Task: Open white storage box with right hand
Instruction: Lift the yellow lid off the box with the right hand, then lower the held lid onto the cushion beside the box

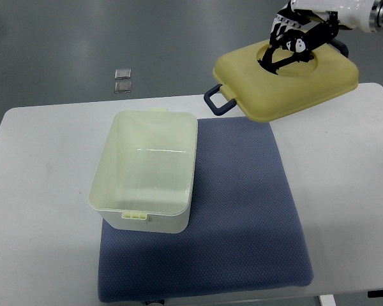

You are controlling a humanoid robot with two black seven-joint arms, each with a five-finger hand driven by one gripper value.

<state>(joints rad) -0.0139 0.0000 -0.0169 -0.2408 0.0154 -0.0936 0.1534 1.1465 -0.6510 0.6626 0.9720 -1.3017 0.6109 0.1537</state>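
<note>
Right hand [292, 39] reaches in from the far right corner, and its dark fingers [282, 51] are curled down into the round dip in the middle of the yellow lid [287, 80], pinching it there. The lid is up in the air, tilted, and hangs over the far right part of the tabletop [45, 191]. A dark blue handle [218, 100] sticks out from the lid's left edge. The storage box [147, 169] sits well apart from the lid, to the left and nearer. It looks pale yellow-white and it stands open with nothing inside that I can see. It rests on the left side of a blue mat [242, 217], with part of it hanging over the mat's left edge. The box has a little clip on its near rim and one on its far rim. Far off on the gray floor lie two small shiny squares [122, 80]. The left arm does not show at all. I think the opening is nearly done, because the lid is already off the box. What is left is to put the lid somewhere. The bare tabletop on the right, or the free part of the mat, looks like a good spot. The hand would need to lower the lid flat and slowly, then let go, so the lid does not tip or slide off the edge.
</note>
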